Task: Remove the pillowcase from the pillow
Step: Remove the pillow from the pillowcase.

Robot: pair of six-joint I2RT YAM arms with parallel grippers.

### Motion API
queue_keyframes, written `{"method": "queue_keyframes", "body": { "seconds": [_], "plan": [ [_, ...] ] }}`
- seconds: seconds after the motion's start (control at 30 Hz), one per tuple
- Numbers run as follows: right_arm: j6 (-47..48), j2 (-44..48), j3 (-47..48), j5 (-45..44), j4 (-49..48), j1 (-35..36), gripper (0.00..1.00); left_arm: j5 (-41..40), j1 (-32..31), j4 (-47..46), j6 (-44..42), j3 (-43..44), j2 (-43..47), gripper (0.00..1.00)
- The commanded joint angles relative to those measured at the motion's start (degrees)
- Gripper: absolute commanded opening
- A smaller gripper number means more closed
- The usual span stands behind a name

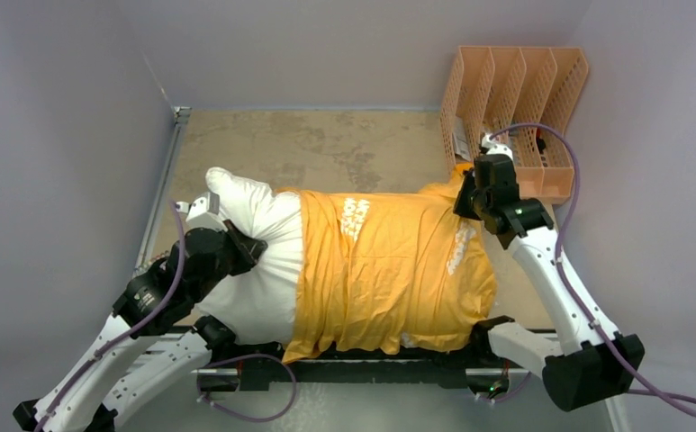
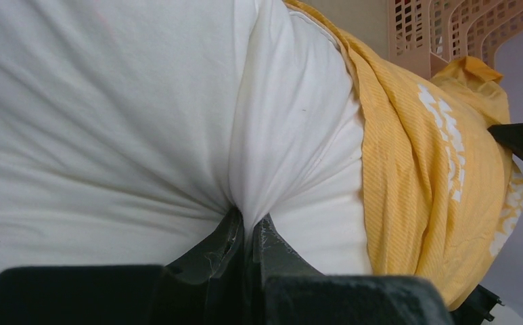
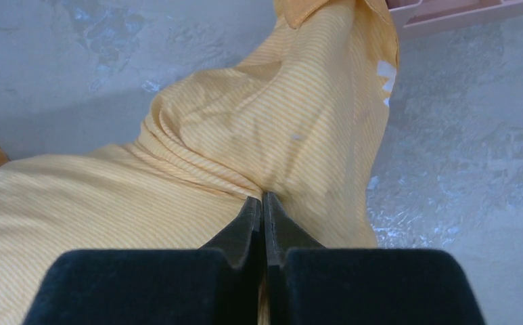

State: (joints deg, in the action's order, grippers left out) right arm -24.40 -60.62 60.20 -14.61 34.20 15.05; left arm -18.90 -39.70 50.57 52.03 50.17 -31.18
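The white pillow [image 1: 258, 247] lies across the table, its left third bare. The orange-yellow pillowcase [image 1: 389, 270] with small white lettering covers its middle and right part; the Mickey face is hidden. My left gripper [image 1: 252, 245] is shut on a pinched fold of the pillow [image 2: 143, 115], with the pillowcase's edge [image 2: 414, 169] to its right. My right gripper [image 1: 464, 200] is shut on the pillowcase's far right end [image 3: 258, 135], which is lifted and bunched above the tabletop.
A peach desk organiser [image 1: 515, 108] stands at the back right, just behind the right gripper. Grey walls close in the left and back. The mottled tabletop [image 1: 326, 148] shows behind the pillow, and in the right wrist view [image 3: 461, 169].
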Motion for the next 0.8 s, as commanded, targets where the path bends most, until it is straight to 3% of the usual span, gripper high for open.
{"method": "queue_keyframes", "body": {
  "seconds": [0.0,0.07,0.1,0.17,0.2,0.3,0.43,0.63,0.77],
  "plan": [
    [5.3,-2.5,3.7,-4.9,5.0,-5.0,0.00,-10.3,1.1,12.7,-1.6,2.4,2.8,0.00],
    [6.1,-2.1,6.7,0.5,4.1,-4.9,0.00,-8.1,1.1,10.3,-2.2,1.7,2.2,0.00],
    [5.3,-1.7,8.8,4.9,5.1,-4.9,0.08,-7.1,1.1,9.2,-2.6,1.3,1.6,0.00],
    [3.3,0.1,11.7,10.9,5.6,-4.8,0.35,-5.6,1.1,7.2,-3.0,0.8,0.5,0.00],
    [2.4,1.2,12.7,12.5,5.3,-4.7,0.44,-5.1,1.1,6.4,-3.2,0.5,0.0,0.00],
    [1.9,3.7,14.9,16.7,4.2,-3.8,0.55,-4.5,1.1,4.7,-3.6,0.1,-1.1,0.00],
    [2.0,2.2,16.7,21.2,5.2,-0.9,0.59,-4.1,1.1,4.5,-4.0,0.2,-1.7,0.00],
    [-0.4,-2.3,14.5,14.3,0.8,15.3,0.65,-4.3,1.1,5.5,-3.5,0.4,-1.5,0.00],
    [-3.9,-9.2,14.8,0.5,3.2,28.4,0.68,-4.4,1.1,5.8,-3.0,0.5,-1.5,0.00]
  ]
}}
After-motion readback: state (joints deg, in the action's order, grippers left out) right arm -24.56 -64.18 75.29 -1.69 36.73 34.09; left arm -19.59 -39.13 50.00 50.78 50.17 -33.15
